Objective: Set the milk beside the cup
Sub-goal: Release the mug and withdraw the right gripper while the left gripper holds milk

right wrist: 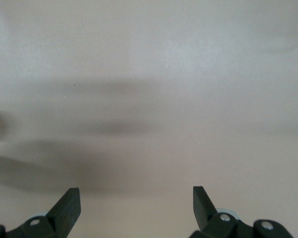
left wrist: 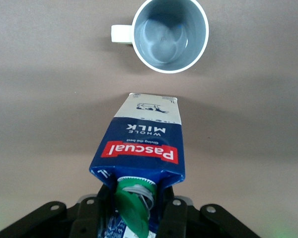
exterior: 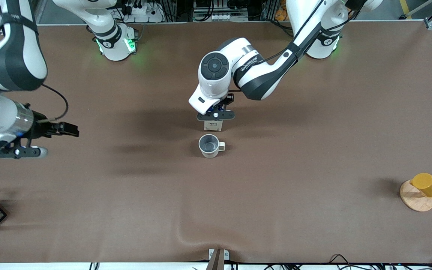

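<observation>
The milk (left wrist: 141,144) is being gripped at its top by the left gripper (exterior: 215,117), the fingers (left wrist: 171,215) being closed on either side of the gable by the green cap (left wrist: 134,206). The carton is being held upright, base down toward the worktop (exterior: 313,150); whether the base is touching the worktop cannot be told. In the front view only the white lower part of the milk (exterior: 213,125) is being shown under the gripper body.

The cup (exterior: 210,146) is being taken as the landmark. It is standing upright on the worktop near the middle, grey inside showing, with its handle (exterior: 221,145) being pointed toward the left arm's end of the table. The milk is being held just beside the cup, on the side farther from the front camera, with a narrow gap of bare worktop being seen between them in the left wrist view; no contact is being made with the cup (left wrist: 170,33).

The right gripper (exterior: 17,151), still being moved, is well apart from the cup, toward the right arm's end of the table, over bare worktop. Its fingers (right wrist: 69,206) are being held wide apart with nothing between them.

A yellow cup (exterior: 428,185) is lying tilted on a round wooden disc (exterior: 415,198), well apart from the cup, toward the left arm's end and nearer the front camera.
</observation>
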`<act>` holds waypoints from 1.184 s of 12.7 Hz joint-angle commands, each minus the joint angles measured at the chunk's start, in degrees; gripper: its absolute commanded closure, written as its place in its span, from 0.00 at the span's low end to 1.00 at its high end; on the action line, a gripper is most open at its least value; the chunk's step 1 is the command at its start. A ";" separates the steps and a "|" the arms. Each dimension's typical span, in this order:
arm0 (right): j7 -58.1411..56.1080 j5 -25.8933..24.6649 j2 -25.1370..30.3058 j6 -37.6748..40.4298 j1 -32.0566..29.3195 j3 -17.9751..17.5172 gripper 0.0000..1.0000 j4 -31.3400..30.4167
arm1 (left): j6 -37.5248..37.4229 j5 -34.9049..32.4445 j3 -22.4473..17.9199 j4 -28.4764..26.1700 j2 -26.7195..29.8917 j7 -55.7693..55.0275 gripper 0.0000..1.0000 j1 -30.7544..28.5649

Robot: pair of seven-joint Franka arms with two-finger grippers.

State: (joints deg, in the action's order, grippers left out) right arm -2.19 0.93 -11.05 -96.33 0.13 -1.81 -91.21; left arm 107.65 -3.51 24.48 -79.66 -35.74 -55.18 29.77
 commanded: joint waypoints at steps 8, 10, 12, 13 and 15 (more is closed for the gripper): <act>-4.93 -0.94 11.31 8.60 -3.11 1.64 0.00 -1.26 | 1.24 -1.15 -2.16 1.97 -3.46 -1.60 0.65 1.69; -4.93 -0.85 11.23 9.75 -3.03 1.55 0.00 0.49 | 1.68 -1.15 -2.16 2.05 -3.37 -1.60 0.00 1.70; -4.75 -0.85 11.14 11.50 -2.76 1.46 0.00 2.35 | 1.51 -1.24 -2.16 2.05 -1.54 -1.42 0.00 1.43; -4.66 -0.85 11.23 12.12 -2.85 1.46 0.00 2.35 | 0.99 -1.33 -2.24 2.05 -0.31 -1.16 0.00 1.08; -4.66 -0.67 11.14 12.39 -3.03 1.55 0.00 2.44 | -0.42 -1.50 -3.03 1.97 3.81 -1.16 0.00 0.64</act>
State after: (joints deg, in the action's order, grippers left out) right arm -6.31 0.70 -0.41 -84.79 -1.82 0.49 -89.03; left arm 109.13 -3.64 22.70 -77.29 -36.65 -55.29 30.31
